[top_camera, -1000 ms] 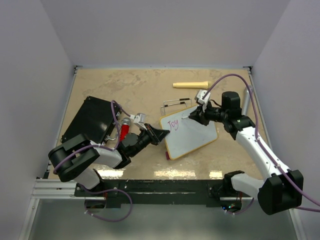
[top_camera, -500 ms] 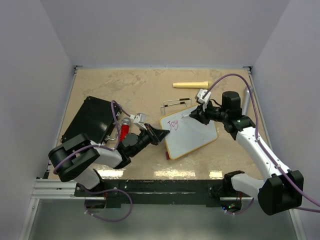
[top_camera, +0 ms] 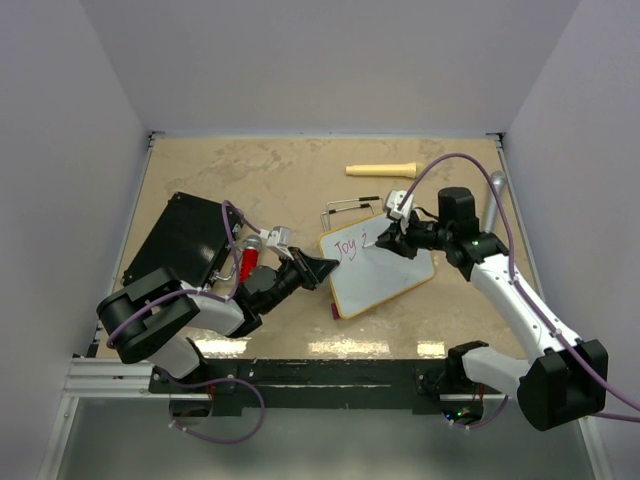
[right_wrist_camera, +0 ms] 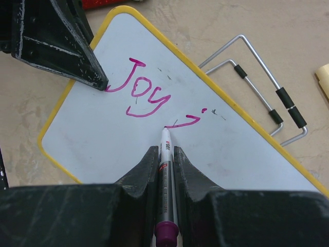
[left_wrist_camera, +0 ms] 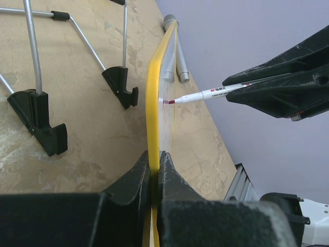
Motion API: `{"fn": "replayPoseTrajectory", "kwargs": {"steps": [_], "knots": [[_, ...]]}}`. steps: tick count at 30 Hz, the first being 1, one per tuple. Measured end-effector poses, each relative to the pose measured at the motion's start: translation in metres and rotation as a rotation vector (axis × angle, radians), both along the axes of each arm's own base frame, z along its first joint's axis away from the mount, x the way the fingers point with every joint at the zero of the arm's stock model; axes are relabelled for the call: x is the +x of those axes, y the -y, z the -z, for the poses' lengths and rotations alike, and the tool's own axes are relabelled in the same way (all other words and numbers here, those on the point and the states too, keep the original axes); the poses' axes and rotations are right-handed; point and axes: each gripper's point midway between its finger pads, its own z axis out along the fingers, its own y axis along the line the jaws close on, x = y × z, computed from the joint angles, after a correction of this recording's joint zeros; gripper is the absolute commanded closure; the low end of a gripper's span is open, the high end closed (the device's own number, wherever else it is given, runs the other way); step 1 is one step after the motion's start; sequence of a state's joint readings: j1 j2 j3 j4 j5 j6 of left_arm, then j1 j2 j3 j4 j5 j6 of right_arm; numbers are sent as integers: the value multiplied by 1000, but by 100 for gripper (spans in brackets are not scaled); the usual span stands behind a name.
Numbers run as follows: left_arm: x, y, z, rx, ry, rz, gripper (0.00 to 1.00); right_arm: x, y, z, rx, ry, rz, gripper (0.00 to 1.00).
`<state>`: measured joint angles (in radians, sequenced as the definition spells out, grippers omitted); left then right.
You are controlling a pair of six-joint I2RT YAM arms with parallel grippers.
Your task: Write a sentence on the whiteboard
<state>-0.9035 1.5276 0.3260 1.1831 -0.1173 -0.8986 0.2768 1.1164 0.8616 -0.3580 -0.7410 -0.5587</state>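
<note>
Since one second ago, the right gripper [top_camera: 385, 238] has shifted slightly toward the robot over the whiteboard [top_camera: 385, 278]. A short new stroke with a dot has also been added after "Joy" in the sentence [right_wrist_camera: 138, 91].

Right gripper: jaws closed on a white marker [right_wrist_camera: 165, 141] with a magenta end cap. The marker tip touches the whiteboard face at the end of the new stroke.

Left gripper [left_wrist_camera: 154, 160]: jaws clamped on the whiteboard's yellow rim, at the corner beside the "J".

A wire stand [top_camera: 350, 207] lies just beyond the whiteboard's far edge. A black flat case [top_camera: 180, 240] lies well to the whiteboard's left.
</note>
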Motion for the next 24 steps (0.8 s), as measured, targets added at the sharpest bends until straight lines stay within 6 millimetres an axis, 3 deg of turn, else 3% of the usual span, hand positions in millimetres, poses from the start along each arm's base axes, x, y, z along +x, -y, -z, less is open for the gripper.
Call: {"fn": "replayPoseTrajectory", "kwargs": {"steps": [9,24], "knots": [[0,0,0,0,1,0,100,0,2,1,-9,-11,29,100],[-1,1,-1,-1,12,7,100,18,21,-7,2,7,136,100]]}}
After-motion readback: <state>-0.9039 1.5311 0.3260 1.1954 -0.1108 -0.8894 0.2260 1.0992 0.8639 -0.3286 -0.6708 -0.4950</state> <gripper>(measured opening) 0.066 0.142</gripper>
